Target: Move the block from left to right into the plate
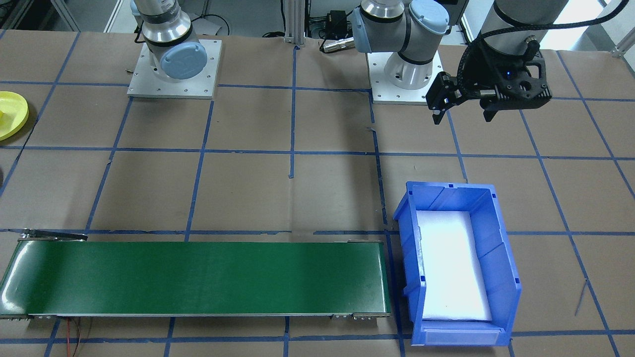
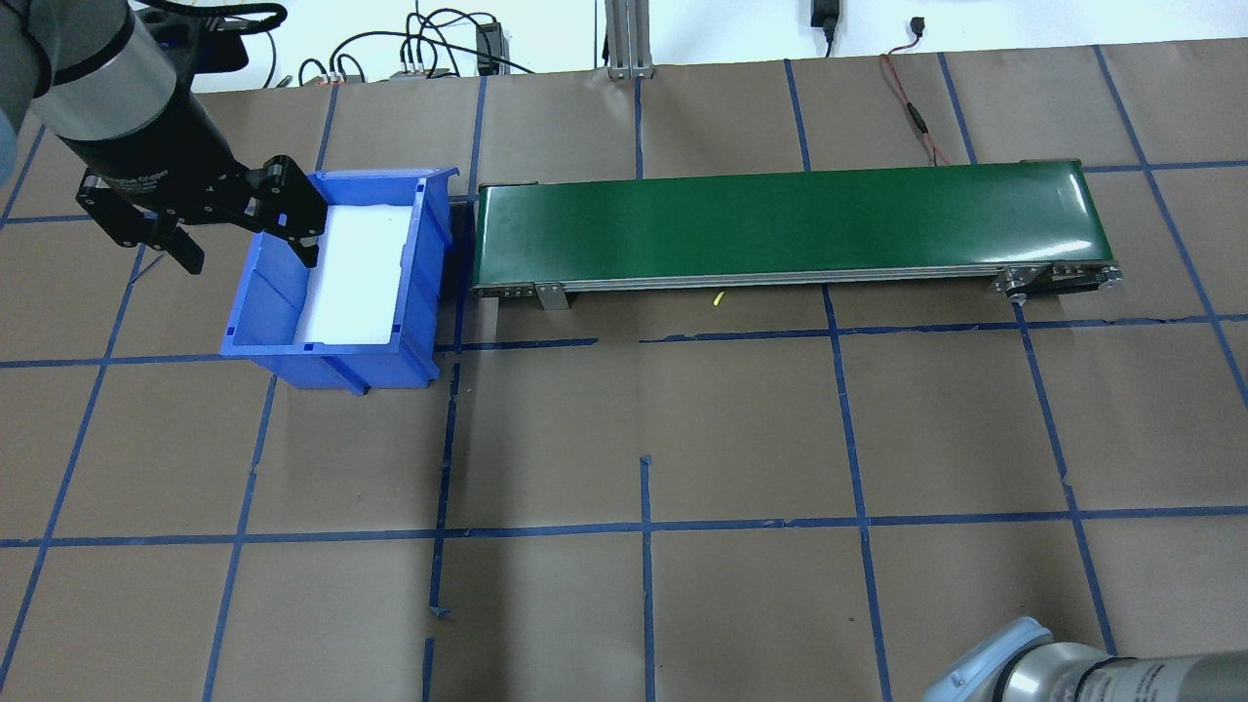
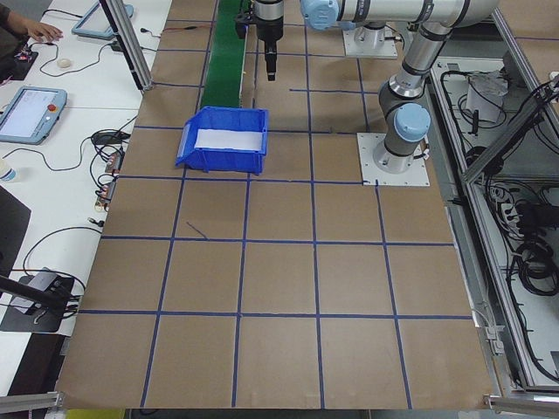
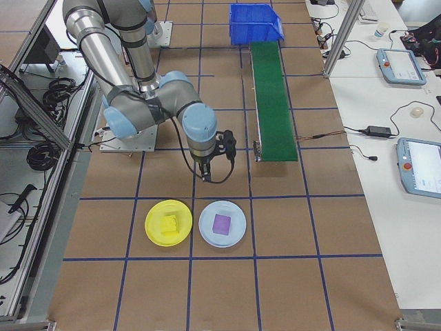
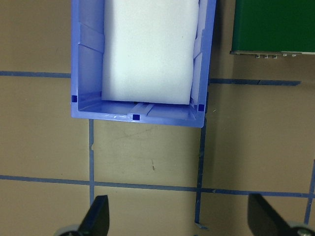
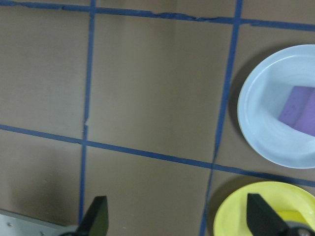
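The yellow plate (image 4: 169,223) lies on the table at the robot's right end, and a yellow block (image 4: 169,224) rests inside it. The plate's rim also shows in the front view (image 1: 11,115) and the right wrist view (image 6: 261,209). My right gripper (image 6: 178,219) (image 4: 210,169) hangs open and empty above bare table, just short of the plates. My left gripper (image 5: 179,219) is open too, hovering beside the near end of the blue bin (image 5: 140,115), and it holds nothing (image 2: 249,255) (image 1: 462,116).
A pale-blue plate (image 4: 222,223) holding a purple block (image 6: 300,110) sits beside the yellow one. The blue bin (image 1: 501,258) contains only white foam. A green conveyor belt (image 2: 780,224) runs from the bin toward the right. People's desks line the table's far side.
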